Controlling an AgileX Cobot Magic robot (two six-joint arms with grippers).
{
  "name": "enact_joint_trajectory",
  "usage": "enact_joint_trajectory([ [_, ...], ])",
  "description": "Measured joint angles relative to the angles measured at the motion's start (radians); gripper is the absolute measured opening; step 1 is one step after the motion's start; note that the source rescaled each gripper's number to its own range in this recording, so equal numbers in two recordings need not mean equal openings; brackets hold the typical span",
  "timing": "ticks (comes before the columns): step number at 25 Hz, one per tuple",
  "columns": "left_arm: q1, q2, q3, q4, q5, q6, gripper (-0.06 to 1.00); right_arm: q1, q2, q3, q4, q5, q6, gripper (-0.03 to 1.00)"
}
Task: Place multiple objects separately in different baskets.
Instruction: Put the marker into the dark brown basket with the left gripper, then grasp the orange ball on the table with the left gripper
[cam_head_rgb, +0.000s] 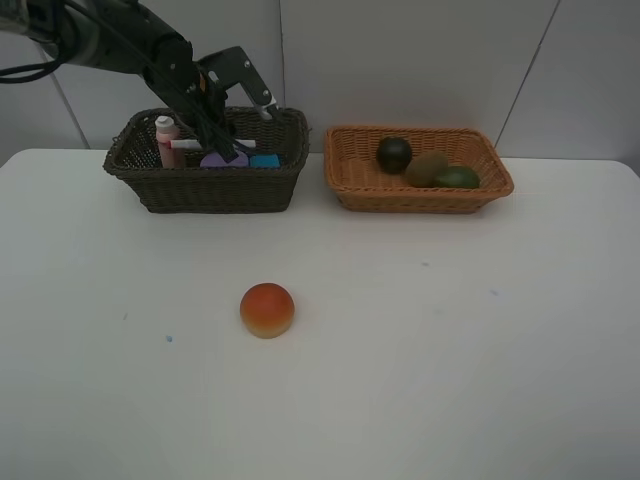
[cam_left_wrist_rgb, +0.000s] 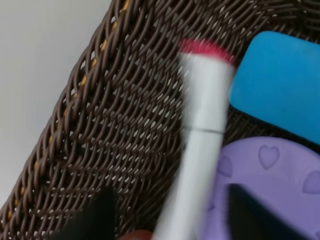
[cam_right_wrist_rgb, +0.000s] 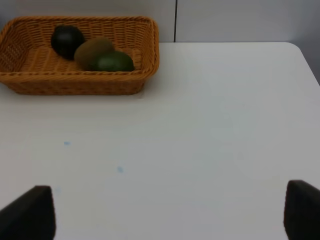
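Objects sit sorted at the desk's (cam_head_rgb: 120, 400) far edge: the dark brown basket (cam_head_rgb: 215, 190) toward the left corner holds a pink white-capped bottle (cam_head_rgb: 166, 140), white marker (cam_left_wrist_rgb: 200, 135), purple-lidded jar (cam_left_wrist_rgb: 270, 185) and blue eraser (cam_left_wrist_rgb: 280, 80), with the left gripper (cam_left_wrist_rgb: 167, 220) inside, fingers parted around the marker. An orange-red fruit (cam_head_rgb: 267, 309) lies mid-desk. The light orange basket (cam_head_rgb: 420, 185) holds mangosteen (cam_head_rgb: 394, 154), kiwi (cam_head_rgb: 426, 168) and lime (cam_head_rgb: 457, 178). The right gripper (cam_right_wrist_rgb: 165, 215) stands wide open.

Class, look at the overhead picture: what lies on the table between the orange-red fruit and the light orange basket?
Nothing: in the exterior high view, bare white table separates the orange-red fruit from the light orange basket.
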Motion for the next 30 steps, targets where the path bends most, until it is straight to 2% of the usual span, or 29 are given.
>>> enact_joint_trajectory([
  [2,0.000,0.000,0.000,0.000,0.000,0.005,0.94,0.000,0.000,0.000,0.000,0.000,0.000,1.00],
  [5,0.000,0.000,0.000,0.000,0.000,0.010,0.99,0.000,0.000,0.000,0.000,0.000,0.000,1.00],
  [24,0.000,-0.018,0.000,-0.006,0.000,0.012,1.00,0.000,0.000,0.000,0.000,0.000,0.000,1.00],
  [30,0.000,-0.051,0.000,-0.039,0.007,0.012,1.00,0.000,0.000,0.000,0.000,0.000,0.000,1.00],
])
